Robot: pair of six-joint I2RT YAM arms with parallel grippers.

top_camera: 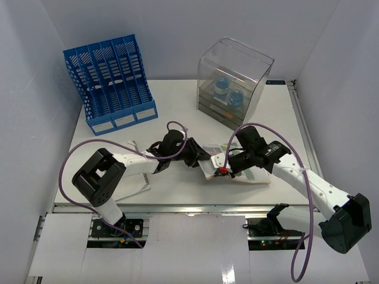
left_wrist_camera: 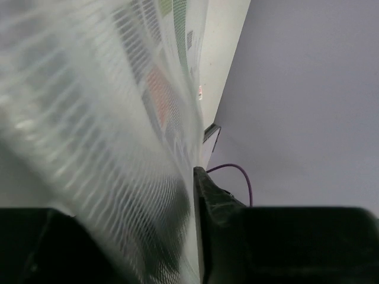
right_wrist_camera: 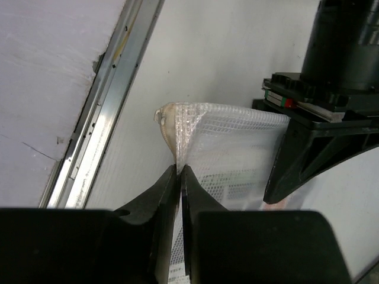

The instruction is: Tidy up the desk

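A translucent mesh zip pouch (top_camera: 256,176) with printed papers inside lies at the middle front of the white desk (top_camera: 177,121). My left gripper (top_camera: 200,158) is at its left end. In the left wrist view the pouch (left_wrist_camera: 112,118) passes between the fingers (left_wrist_camera: 216,204), and the gripper (left_wrist_camera: 192,207) is still closing on it. My right gripper (top_camera: 223,170) pinches the pouch's near edge. In the right wrist view its jaws (right_wrist_camera: 179,173) are closed on the pouch's seam (right_wrist_camera: 225,142), close to a corner. The left gripper's body (right_wrist_camera: 323,112) shows beside it.
A blue slotted file rack (top_camera: 112,80) stands at the back left. A clear plastic drawer box (top_camera: 234,83) holding blue items stands at the back right. White sheets (top_camera: 135,182) lie under the left arm. The aluminium rail (top_camera: 177,207) runs along the front edge.
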